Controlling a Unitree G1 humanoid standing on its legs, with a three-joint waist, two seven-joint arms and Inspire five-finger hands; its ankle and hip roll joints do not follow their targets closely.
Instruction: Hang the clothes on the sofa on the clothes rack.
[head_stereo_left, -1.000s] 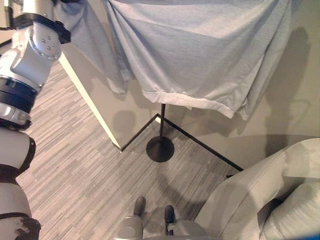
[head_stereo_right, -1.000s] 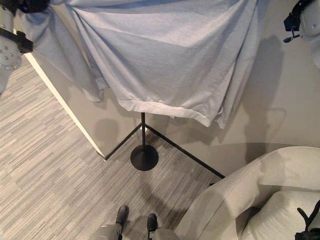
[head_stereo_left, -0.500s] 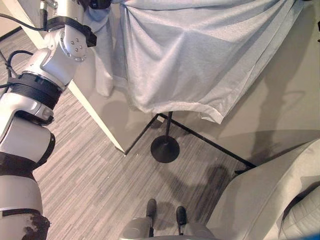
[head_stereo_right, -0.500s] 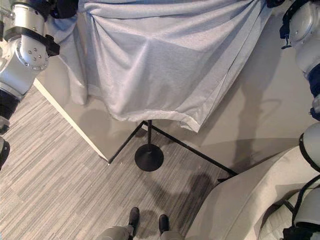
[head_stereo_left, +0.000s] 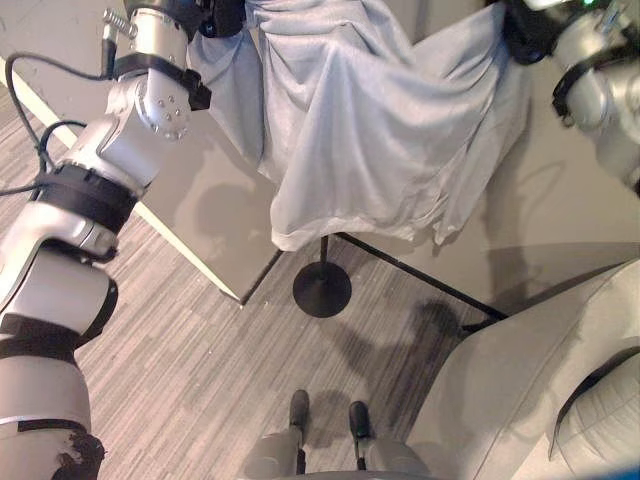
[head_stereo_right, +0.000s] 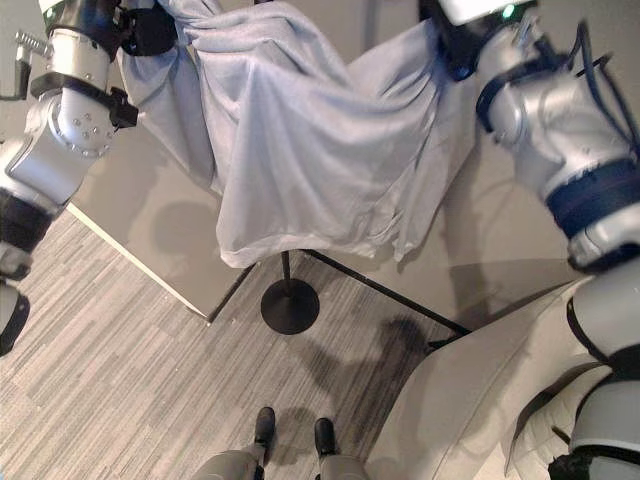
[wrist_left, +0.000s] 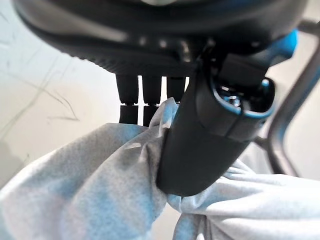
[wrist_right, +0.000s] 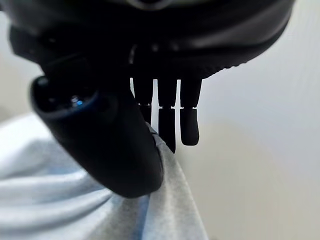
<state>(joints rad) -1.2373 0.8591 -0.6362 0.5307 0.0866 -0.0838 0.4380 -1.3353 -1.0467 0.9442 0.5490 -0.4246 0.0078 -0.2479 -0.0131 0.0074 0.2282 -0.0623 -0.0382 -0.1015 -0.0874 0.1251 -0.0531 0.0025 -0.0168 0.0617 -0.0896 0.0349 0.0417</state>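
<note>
You have the grey garment (head_stereo_left: 370, 140) held up high between both hands, spread in front of the wall corner and hanging down over the upper part of the clothes rack pole (head_stereo_left: 323, 255). Your left hand (wrist_left: 210, 135) pinches one upper corner, thumb pressed onto the cloth against the fingers (wrist_left: 145, 100); your right hand (wrist_right: 110, 145) does the same at the other corner, thumb on the fabric with the fingers (wrist_right: 172, 120) behind it. Below the hem the thin black pole runs down to its round black base (head_stereo_left: 322, 290), which sits on the striped grey floor (head_stereo_left: 180, 350) right at the inner corner of the beige walls (head_stereo_left: 560, 200), where a dark skirting line runs along the floor. The pale sofa (head_stereo_left: 540, 380) fills the lower right, close beside you and near the base. The rack's top is hidden behind the garment, so you cannot tell whether the cloth rests on it; in the left wrist view a thin grey bar (wrist_left: 295, 100) rises just beside the hand
</note>
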